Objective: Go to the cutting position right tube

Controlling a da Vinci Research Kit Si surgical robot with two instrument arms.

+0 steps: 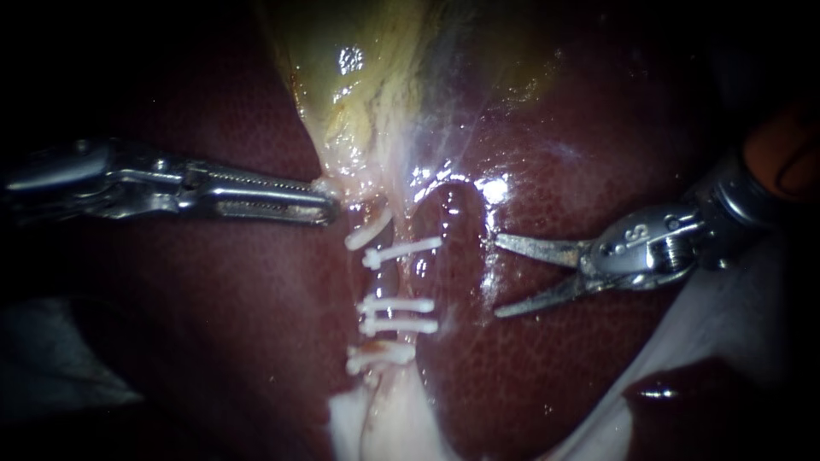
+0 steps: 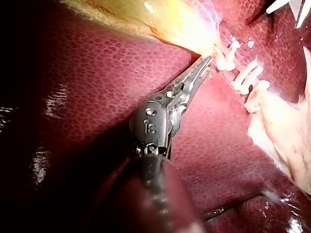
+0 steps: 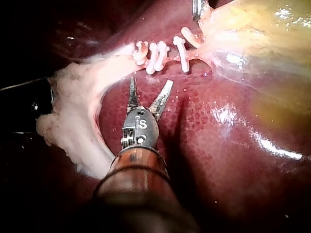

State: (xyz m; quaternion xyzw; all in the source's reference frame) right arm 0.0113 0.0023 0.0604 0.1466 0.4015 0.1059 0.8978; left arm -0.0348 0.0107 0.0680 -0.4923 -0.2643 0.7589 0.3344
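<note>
**Endoscope view**
- My right instrument [image 1: 496,277]: two blades spread wide, nothing between them. The tips point at the clipped strands and lie near them but apart, over bare liver [image 1: 555,367].
- Right tube [image 1: 412,277]: I take it to be the pale strand nearest my blades. It runs down from the gallbladder [image 1: 359,68] and carries white clips [image 1: 401,250], one above a bare stretch and a pair below it.
- My left instrument [image 1: 329,203]: jaws pressed together on pale tissue at the gallbladder's neck, drawing it aside.

**Left wrist view**
- Left instrument [image 2: 208,60]: tip closed, buried in the yellow edge of the gallbladder [image 2: 170,19], with the clips [image 2: 250,77] just beside it.
- The right instrument's blades [image 2: 289,9] show beyond the clips, well apart from them.

**Right wrist view**
- Right instrument [image 3: 151,80]: blades parted, with the row of clips [image 3: 155,56] just ahead of the tips and untouched.
- Gallbladder [image 3: 262,29]: off to one side.

**Status**
- Done, by my judgement: blades opened and aimed.
- Left: close the remaining gap so the bare stretch sits between the blades.
</note>
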